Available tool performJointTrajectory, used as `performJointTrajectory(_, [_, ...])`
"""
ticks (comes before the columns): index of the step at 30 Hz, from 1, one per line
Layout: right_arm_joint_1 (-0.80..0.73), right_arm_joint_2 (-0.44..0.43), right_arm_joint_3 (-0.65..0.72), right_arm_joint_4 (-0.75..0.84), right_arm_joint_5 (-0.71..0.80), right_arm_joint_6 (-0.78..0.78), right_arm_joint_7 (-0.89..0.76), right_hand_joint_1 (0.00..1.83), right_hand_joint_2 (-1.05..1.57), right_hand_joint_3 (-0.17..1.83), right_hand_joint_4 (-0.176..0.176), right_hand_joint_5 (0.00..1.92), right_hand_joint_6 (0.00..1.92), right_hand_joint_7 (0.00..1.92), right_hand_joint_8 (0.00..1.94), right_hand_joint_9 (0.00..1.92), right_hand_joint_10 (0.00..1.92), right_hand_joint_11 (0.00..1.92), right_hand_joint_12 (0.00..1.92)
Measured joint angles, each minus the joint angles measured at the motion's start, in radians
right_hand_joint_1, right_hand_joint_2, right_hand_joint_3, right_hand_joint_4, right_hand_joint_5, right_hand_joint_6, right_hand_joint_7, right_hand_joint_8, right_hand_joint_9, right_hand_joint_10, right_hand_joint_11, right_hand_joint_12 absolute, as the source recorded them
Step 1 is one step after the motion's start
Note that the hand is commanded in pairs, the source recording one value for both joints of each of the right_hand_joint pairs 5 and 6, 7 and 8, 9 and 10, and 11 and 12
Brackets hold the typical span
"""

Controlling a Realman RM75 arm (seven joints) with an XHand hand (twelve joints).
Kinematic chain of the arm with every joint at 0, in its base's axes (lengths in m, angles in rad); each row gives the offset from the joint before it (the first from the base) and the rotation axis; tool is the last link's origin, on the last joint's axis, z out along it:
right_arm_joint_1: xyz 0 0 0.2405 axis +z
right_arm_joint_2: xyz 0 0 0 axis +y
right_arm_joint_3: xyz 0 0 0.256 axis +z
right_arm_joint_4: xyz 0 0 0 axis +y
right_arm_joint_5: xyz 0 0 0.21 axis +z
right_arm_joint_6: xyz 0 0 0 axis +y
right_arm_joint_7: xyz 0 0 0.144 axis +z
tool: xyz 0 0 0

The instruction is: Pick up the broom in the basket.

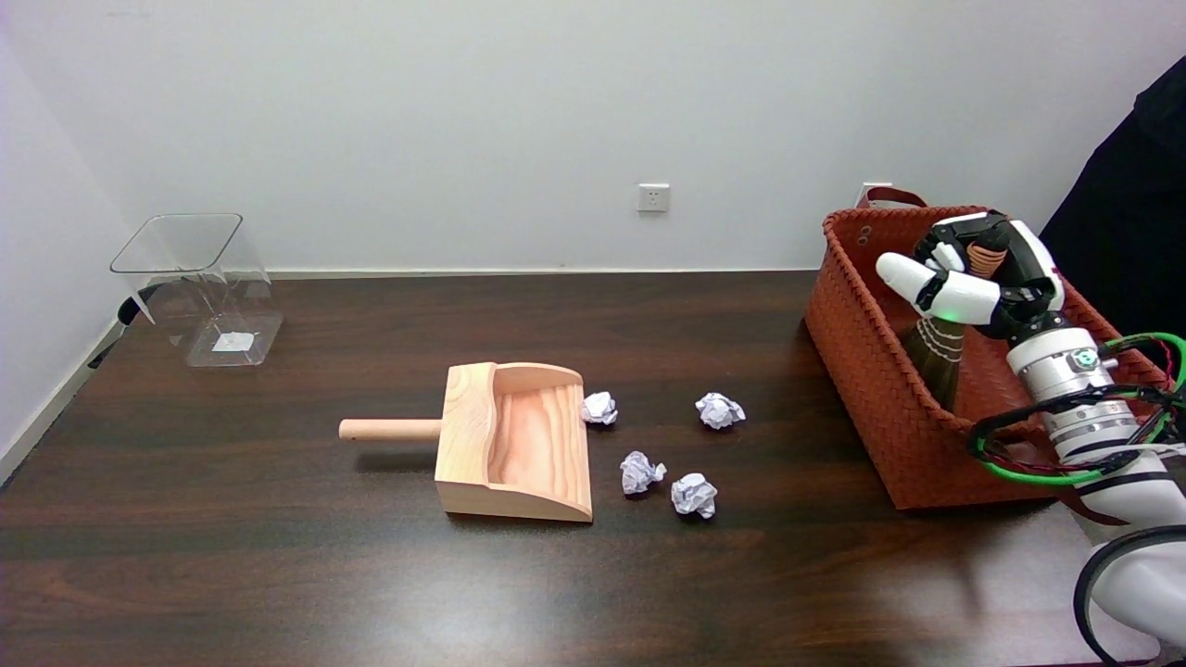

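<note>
Right robot hand (982, 273) reaching from lower right, fingers wrapped around the ridged tan handle of a small dark-bristled broom (938, 357) standing inside the rust-orange woven basket (871, 371), on a dark wooden surface (278, 556), light wooden dustpan (514, 445) further left, crumpled white paper balls (693, 494) between them.

- The right arm (1126, 519) reaches in from the lower right and rises toward the basket (866, 371), its white forearm wrapped in green and black cables.
- Its silver wrist sits over the basket's near right side.
- The right robot hand (982, 273) is above the basket's interior, fingers curled around the broom (936, 357) handle, thumb pointing left toward the basket's left wall.
</note>
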Motion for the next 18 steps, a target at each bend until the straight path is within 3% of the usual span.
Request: performJointTrajectory(18, [0.041,0.008,0.009,-0.031,0.047,0.010,0.004,1.35,1.53,0.38,0.000,1.92,1.92,1.92,1.92,1.92,1.92,1.82,1.82])
